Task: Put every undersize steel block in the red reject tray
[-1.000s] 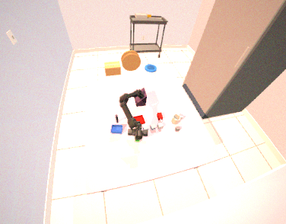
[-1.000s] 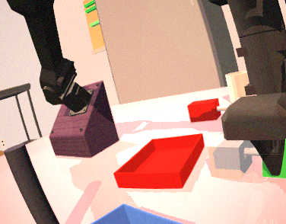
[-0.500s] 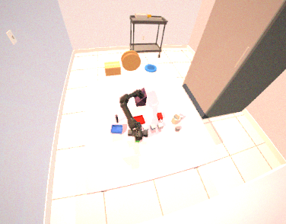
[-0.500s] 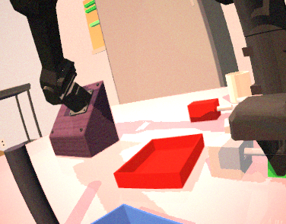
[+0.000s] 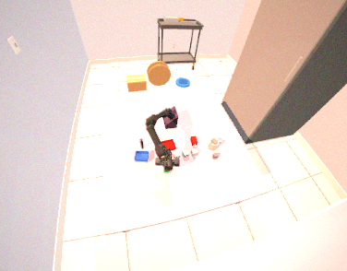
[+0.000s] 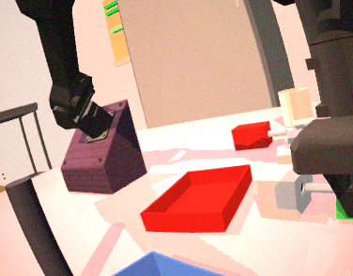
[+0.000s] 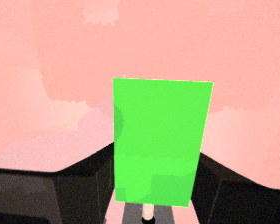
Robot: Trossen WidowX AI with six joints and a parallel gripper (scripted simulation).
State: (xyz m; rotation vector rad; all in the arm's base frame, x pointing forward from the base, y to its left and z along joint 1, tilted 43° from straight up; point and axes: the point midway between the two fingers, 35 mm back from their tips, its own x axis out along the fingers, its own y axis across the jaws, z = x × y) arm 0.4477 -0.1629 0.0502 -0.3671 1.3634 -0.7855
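Green gauge in the jaws, its pin at a steel block's hole

A tall brown cabinet (image 5: 262, 60) (image 6: 194, 56) stands beyond the pale tabletop (image 5: 113, 184) (image 6: 124, 208) (image 7: 166, 40). A dark metal cart (image 5: 179, 26) (image 6: 21, 112) stands near the far wall. The black arm (image 5: 151, 131) (image 6: 332, 84) rises from a purple wooden base (image 5: 172, 121) (image 6: 105, 164) and bends down to the work.

A red tray (image 5: 169, 145) (image 6: 204, 199) lies between the wooden base and a blue tray (image 5: 141, 156) (image 6: 157, 268), its red floor bare where the exterior view shows it. A cream mug (image 5: 213, 145) (image 6: 295, 108) stands well apart from both trays.

The steel blocks (image 5: 186, 153) (image 6: 283, 194) sit in a row on the tabletop, beside the red tray. Near them lies a smaller red block (image 5: 194, 140) (image 6: 252, 136) with a pale pin.

The jaws (image 5: 167, 169) (image 6: 345, 207) are clenched on the handle of the green gauge (image 5: 166, 171) (image 6: 342, 209) (image 7: 161, 140). Smallest of all, the gauge's pale pin (image 6: 323, 188) (image 7: 148, 211) points level at the dark hole in the nearest block; how far it goes in, I cannot tell.
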